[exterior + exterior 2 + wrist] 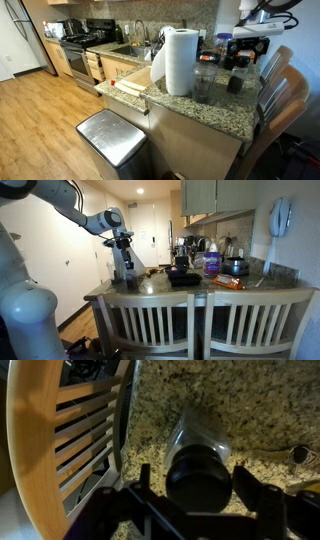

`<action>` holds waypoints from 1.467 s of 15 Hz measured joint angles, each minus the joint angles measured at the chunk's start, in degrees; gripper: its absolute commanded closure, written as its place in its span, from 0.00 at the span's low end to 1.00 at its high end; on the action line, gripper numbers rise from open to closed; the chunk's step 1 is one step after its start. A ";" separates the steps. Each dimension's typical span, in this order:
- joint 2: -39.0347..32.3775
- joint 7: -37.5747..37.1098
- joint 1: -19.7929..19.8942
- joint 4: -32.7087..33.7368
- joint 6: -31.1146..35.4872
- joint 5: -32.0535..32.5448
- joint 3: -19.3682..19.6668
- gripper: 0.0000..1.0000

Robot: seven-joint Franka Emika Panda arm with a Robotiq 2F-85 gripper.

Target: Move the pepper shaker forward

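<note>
Stretched in from the side with elbow high, the Panda arm, probably so as to come straight down on a small target without brushing its neighbours. Beneath it, a speckled granite surface, with two wooden chairs drawn up along one edge. Towards the near left corner of that surface, a paper towel roll standing upright, and a clear tumbler just beside it. Next to the tumbler on the chair side, upright, squat and dark: the pepper shaker. Directly over it in the wrist view, the hand, spread wide, with one of the fingers to each side of the shaker's round top and apart from it. Nothing gripped yet. Judged as lined up to close on the shaker before carrying it forward. No brand, label or lettering legible anywhere.
</note>
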State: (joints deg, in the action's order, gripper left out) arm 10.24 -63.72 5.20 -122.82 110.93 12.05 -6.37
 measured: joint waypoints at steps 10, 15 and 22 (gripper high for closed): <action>1.03 -4.67 -0.38 1.35 2.89 2.67 0.82 0.67; 5.73 -12.42 0.11 7.72 3.67 9.53 1.28 0.67; 0.32 -17.96 3.31 20.48 -9.87 15.30 4.13 0.67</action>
State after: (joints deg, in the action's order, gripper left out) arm 10.55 -81.68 8.51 -102.34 101.06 27.34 -2.24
